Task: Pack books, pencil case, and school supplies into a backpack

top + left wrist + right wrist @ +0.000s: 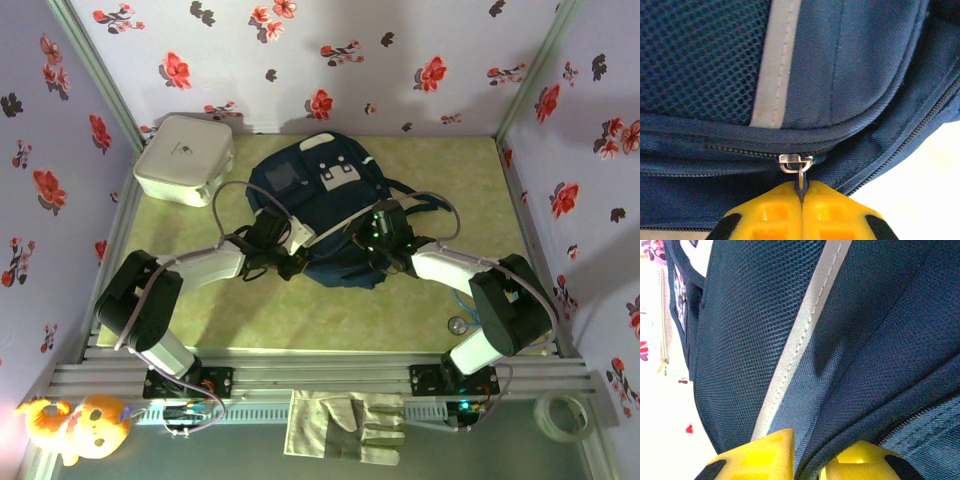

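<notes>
With the left gripper [801, 196] clamped shut on the thin metal zip pull [800, 175] at its tips, and the right gripper [807, 460] pinched narrow on a fold of the soft navy mesh backpack [740, 340] before it, the pull should run steadily along the curved teeth against taut fabric.

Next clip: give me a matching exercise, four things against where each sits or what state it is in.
Things:
1. left gripper
2. box
3. glove
4. tape roll

Place or state:
a. far left corner of the table
b. near edge, right corner
c. shut on the zipper pull
d. near edge, middle

Pairs: 1-c, 2-a, 3-d, 4-b.
</notes>
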